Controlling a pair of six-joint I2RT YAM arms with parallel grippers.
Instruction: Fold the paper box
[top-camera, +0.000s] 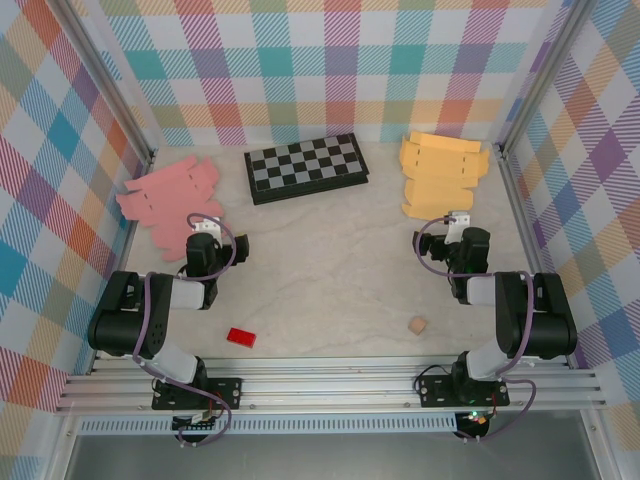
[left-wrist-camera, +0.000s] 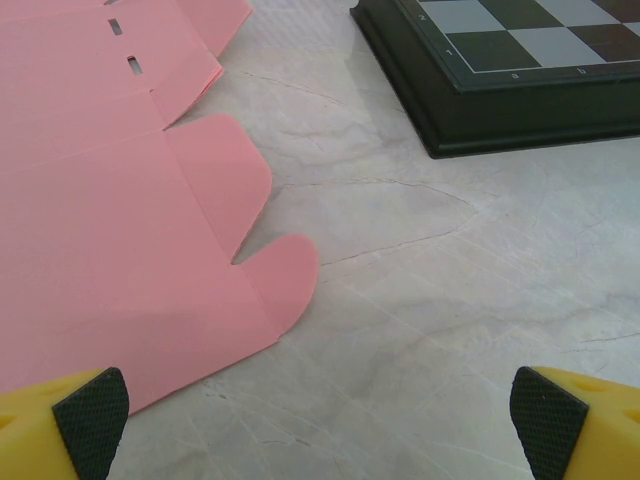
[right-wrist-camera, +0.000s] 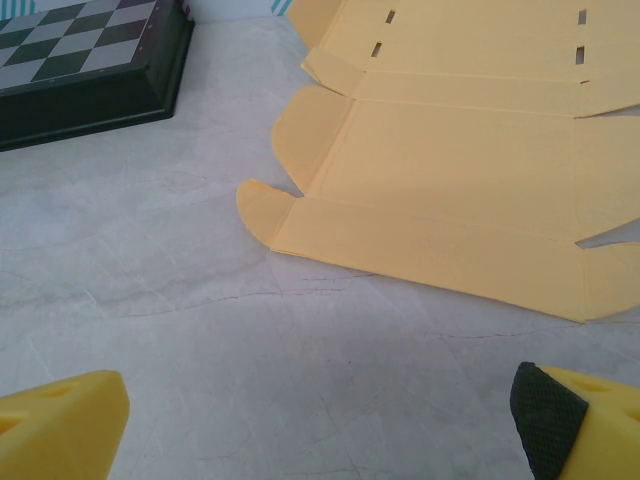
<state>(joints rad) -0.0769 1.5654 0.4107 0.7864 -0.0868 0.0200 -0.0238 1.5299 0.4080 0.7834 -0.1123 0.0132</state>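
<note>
On the far left of the table (top-camera: 330, 260), flat against the wall, lies a pink sheet (top-camera: 168, 203). A yellow sheet (top-camera: 442, 172) lies flat at the far right. Both are unfolded box blanks, and the task does not say which 1 is meant.

Key relation: each blank sits ahead of 1 arm and toward its outer side.
- Left gripper (left-wrist-camera: 320, 415): jaws wide, holding nothing. The pink sheet's near edge runs just beside the left finger pad (left-wrist-camera: 92, 415), so it lies ahead and to the left.
- Right gripper (right-wrist-camera: 320, 415): jaws wide, holding nothing. The yellow sheet lies ahead and to the right, with a band of bare table between.
- Judgement: the left arm is closer to its blank, and pink looks like the shorter reach.
- Long axes: pink slants from near-right to far-left. Yellow seems to run near to far, though it is close to square.

Materials:
- Both blanks are thin matte card, die-cut, with rounded tabs, small slots and straight crease lines.
- They are probably limp and hard to lift off a flat top without sliding.
- The table is smooth and marble-patterned with fine veins.
- The pads are black and cross-hatched, on yellow fingers.

Other items:
- A chessboard (top-camera: 305, 167) with a dark glossy frame sits between the 2 blanks.
- A red block (top-camera: 241, 337) and a small tan cube (top-camera: 417, 325) sit nearer the bases, well apart from either blank.
</note>
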